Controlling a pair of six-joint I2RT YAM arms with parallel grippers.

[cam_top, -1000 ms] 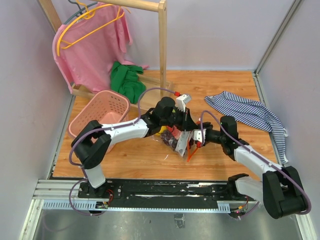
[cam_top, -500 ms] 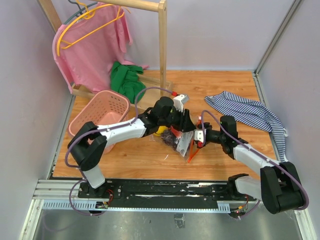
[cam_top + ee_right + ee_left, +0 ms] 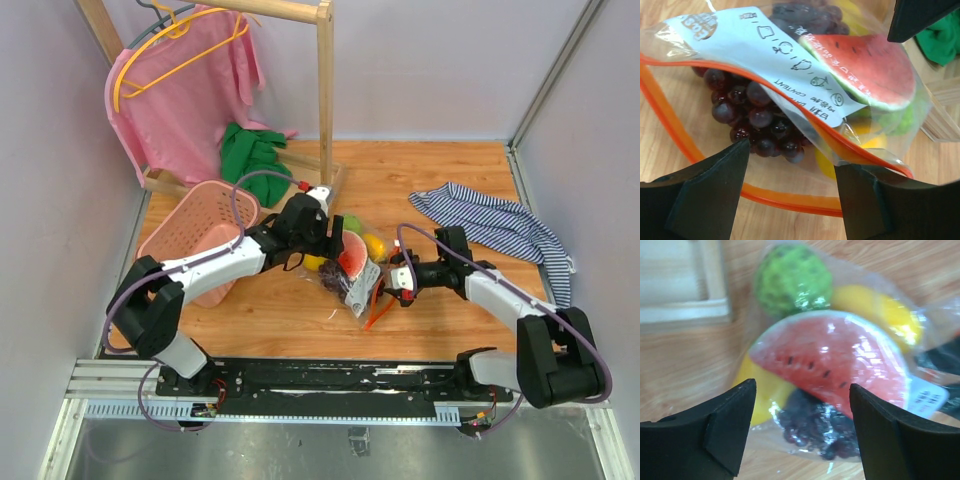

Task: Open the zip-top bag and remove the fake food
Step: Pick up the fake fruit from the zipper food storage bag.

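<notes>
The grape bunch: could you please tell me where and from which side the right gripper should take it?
Pinch the near end of the grape bunch, entering through the gaping mouth of the zip-top bag, which faces the right gripper; the grapes lie just inside, nearest it.

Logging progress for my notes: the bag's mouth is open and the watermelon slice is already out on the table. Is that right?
Not quite. The zip-top bag does gape open, but the watermelon slice lies inside it, under the plastic beside the grapes. The right wrist view shows this.
</notes>
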